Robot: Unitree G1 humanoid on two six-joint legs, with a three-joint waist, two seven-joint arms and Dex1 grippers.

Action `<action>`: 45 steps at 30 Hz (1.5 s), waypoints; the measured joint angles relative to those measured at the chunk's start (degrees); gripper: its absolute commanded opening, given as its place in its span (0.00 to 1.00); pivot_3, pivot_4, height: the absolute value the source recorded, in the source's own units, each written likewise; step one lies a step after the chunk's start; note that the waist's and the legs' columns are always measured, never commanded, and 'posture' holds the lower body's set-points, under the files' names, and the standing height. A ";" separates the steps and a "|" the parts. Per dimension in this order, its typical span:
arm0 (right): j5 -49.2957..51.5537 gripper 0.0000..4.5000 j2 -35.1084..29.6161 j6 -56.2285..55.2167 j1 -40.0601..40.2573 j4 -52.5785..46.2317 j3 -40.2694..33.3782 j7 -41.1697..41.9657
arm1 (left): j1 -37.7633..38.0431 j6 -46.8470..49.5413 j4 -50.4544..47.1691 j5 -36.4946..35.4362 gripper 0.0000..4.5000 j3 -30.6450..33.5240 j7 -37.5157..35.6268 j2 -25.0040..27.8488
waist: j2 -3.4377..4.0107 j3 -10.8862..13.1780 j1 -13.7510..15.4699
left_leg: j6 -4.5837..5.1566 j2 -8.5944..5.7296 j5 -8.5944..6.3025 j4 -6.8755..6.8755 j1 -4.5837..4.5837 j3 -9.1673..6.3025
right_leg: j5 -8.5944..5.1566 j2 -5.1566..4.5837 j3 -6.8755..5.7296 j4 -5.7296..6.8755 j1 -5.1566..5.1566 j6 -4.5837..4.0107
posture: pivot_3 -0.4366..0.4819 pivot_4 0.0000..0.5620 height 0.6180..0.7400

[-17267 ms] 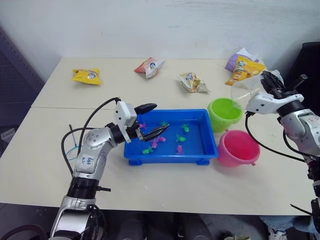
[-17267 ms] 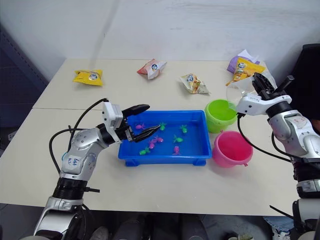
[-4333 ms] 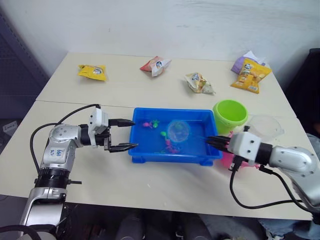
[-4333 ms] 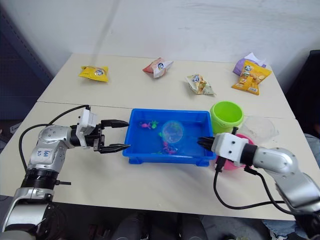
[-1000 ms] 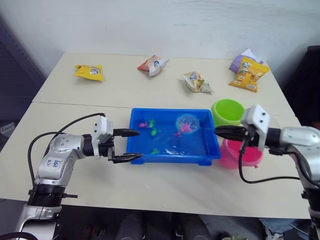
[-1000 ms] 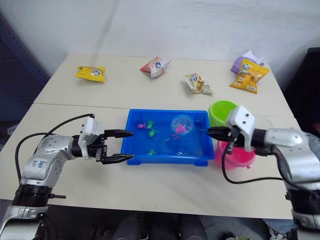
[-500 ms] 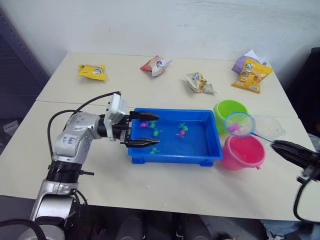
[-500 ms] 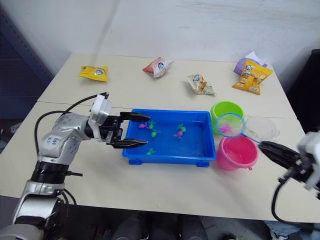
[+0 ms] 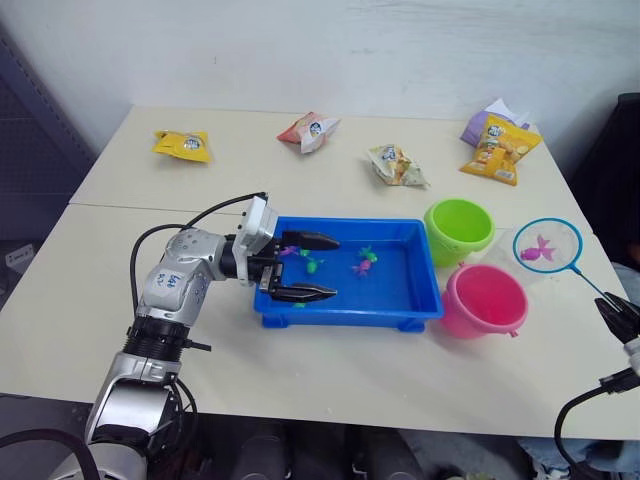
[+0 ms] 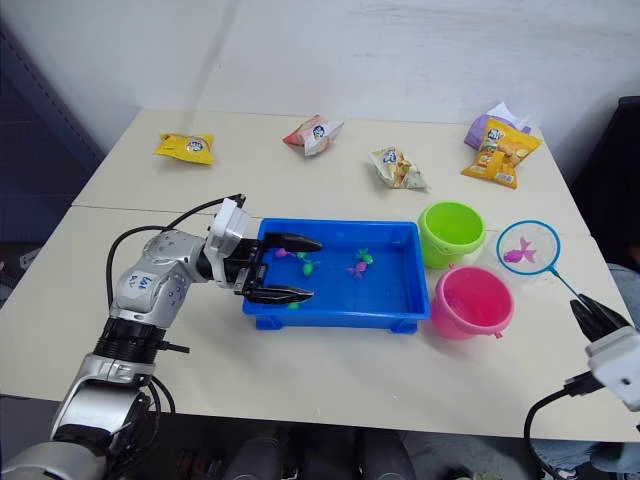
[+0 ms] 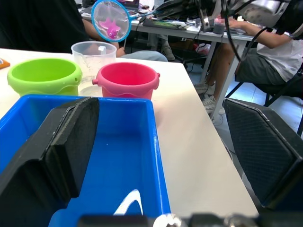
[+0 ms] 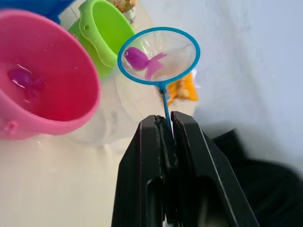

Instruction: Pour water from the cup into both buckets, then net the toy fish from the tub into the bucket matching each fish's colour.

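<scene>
**Right wrist view: netted fish beside pink bucket**

I see my right gripper (image 12: 165, 130) clamped on the net (image 12: 158, 55) handle; a magenta fish (image 12: 142, 60) lies in the mesh, raised beside the pink bucket (image 12: 45, 80). My left gripper (image 9: 312, 268) gapes empty over the blue tub (image 9: 420, 290).

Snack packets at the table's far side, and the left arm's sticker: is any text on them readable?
Yellow packet: print too small to read.
Red-and-white packet: unreadable.
Pale packet: unreadable.
Orange packet: unreadable.
Sticker on the left arm: dark marks, too blurred to read.
</scene>
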 measured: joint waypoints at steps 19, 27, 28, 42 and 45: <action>-44.04 0.00 -5.29 -20.28 -0.57 12.20 2.38 -43.26 | -0.07 -2.69 2.29 1.61 0.99 0.00 1.88 -2.33 | 0.01 -0.01 -0.10 | -0.17 0.01 0.11 0.01 0.06 0.05 | -0.03 0.04 0.07 0.10 -0.01 -0.06 | 0.48 0.27 0.98; -47.15 0.00 -4.78 -14.89 3.17 9.74 7.46 -49.21 | -0.27 -4.01 4.00 2.15 0.99 0.01 2.75 -2.63 | 0.03 -0.01 -0.04 | -0.18 0.01 0.12 0.00 0.04 0.03 | -0.04 0.06 0.06 0.10 -0.01 -0.07 | 0.48 0.27 0.98; -47.19 0.00 -4.38 -14.33 3.80 9.10 8.14 -49.50 | -0.27 -4.10 4.14 2.17 0.99 0.04 2.77 -2.59 | 0.05 -0.03 -0.04 | -0.18 0.01 0.12 0.00 0.05 0.04 | -0.04 0.06 0.07 0.10 -0.01 -0.07 | 0.48 0.27 0.98; -45.59 0.00 -6.17 -8.77 7.10 4.95 9.32 -52.64 | -0.14 -5.35 4.26 2.65 0.99 0.03 2.93 -2.58 | 0.06 -0.04 -0.12 | -0.18 0.01 0.13 0.00 0.06 0.05 | -0.04 0.08 0.08 0.14 -0.01 -0.07 | 0.48 0.27 0.98; -43.27 0.00 -8.08 -8.45 7.02 3.37 8.27 -51.92 | -0.13 -5.77 4.26 2.87 0.99 0.03 2.90 -2.50 | 0.06 -0.04 -0.14 | -0.18 0.01 0.13 0.01 0.06 0.06 | -0.04 0.07 0.08 0.14 -0.01 -0.06 | 0.48 0.27 0.98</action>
